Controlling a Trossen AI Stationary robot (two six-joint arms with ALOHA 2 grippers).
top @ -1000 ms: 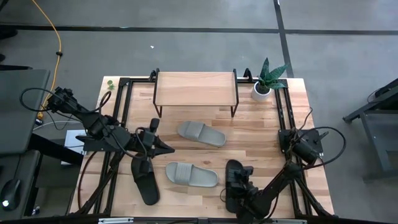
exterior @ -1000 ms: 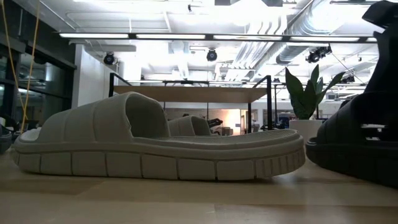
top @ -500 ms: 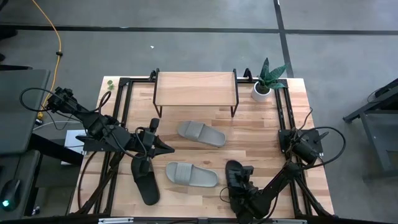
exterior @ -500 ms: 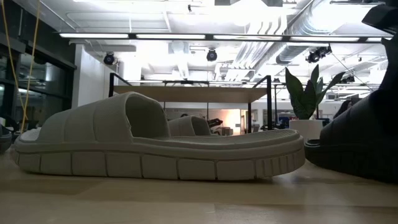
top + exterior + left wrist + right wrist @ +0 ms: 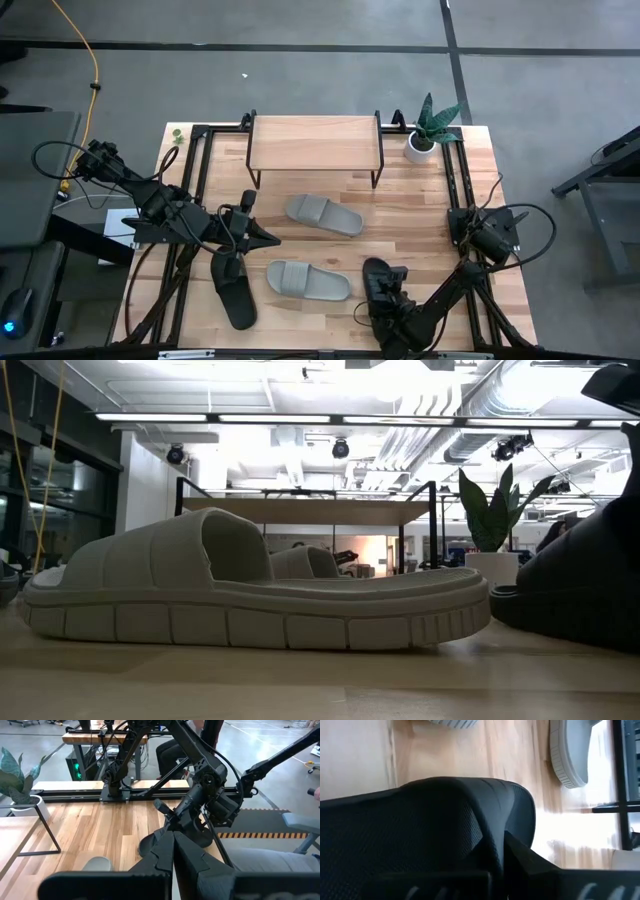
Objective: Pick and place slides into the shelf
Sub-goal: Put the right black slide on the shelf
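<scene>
- Four slides on the wooden table [image 5: 420, 200], none on the shelf.
- Far grey slide [image 5: 323, 214] lies flat near the table's middle, just in front of the shelf, angled a little.
- Near grey slide [image 5: 308, 280] lies flat closer to the front edge; the low view shows it side-on, sole down, filling most of the picture [image 5: 250, 595].
- Left black slide [image 5: 233, 289] lies lengthwise at the front left, beside the near grey slide and apart from it.
- Right black slide [image 5: 378, 285] sits at the front right. The right gripper [image 5: 392, 305] is on it, fingers clamped onto it. The right wrist view shows the slide's dark strap [image 5: 420, 825] right against the camera, with pale wood and a grey sole beyond.
- In the low view this black slide [image 5: 575, 590] stands at the right edge, resting on the tabletop.
- The shelf [image 5: 315, 143] stands at the back centre, light-wood top bare; seen through the low view behind the grey slides [image 5: 310, 510].
- Left gripper [image 5: 268, 238] hovers left of centre, pointing toward the table's middle, fingers pressed together on nothing; its wrist view shows the two dark fingers [image 5: 172, 851] meeting.
- A potted plant [image 5: 430, 128] stands at the back right corner, just beside the shelf.
</scene>
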